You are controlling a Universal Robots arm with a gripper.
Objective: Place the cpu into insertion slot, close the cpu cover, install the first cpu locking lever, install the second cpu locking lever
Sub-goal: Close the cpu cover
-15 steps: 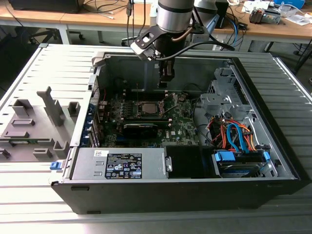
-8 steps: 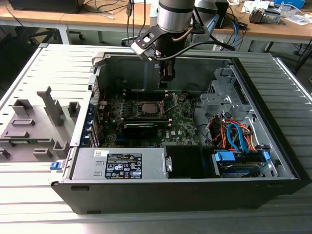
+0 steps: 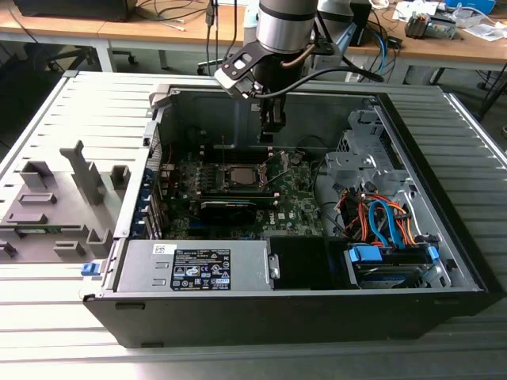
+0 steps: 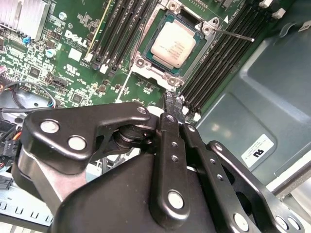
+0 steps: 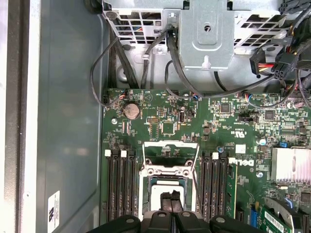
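Note:
The cpu [image 4: 173,43] lies flat in the insertion slot [image 4: 146,68] on the green board, its silver top showing in both wrist views. The cpu cover [image 5: 170,148] stands raised off the slot, and board shows through its window; in the exterior view the cpu cover [image 3: 279,165] tilts up on the exterior view's right of the insertion slot [image 3: 238,176]. A thin locking lever [image 4: 234,33] sticks out beside the slot. My gripper [image 3: 269,134] [image 4: 173,104] [image 5: 171,196] hangs above the slot, shut with nothing between its fingertips.
A black graphics card [image 3: 228,207] lies just in front of the slot. Memory slots [image 5: 121,187] flank it on both sides. The drive cage [image 3: 360,158] and coloured cables [image 3: 380,222] fill the case's right side, the power supply [image 3: 198,269] the front. Grey fixtures [image 3: 55,198] stand outside the case.

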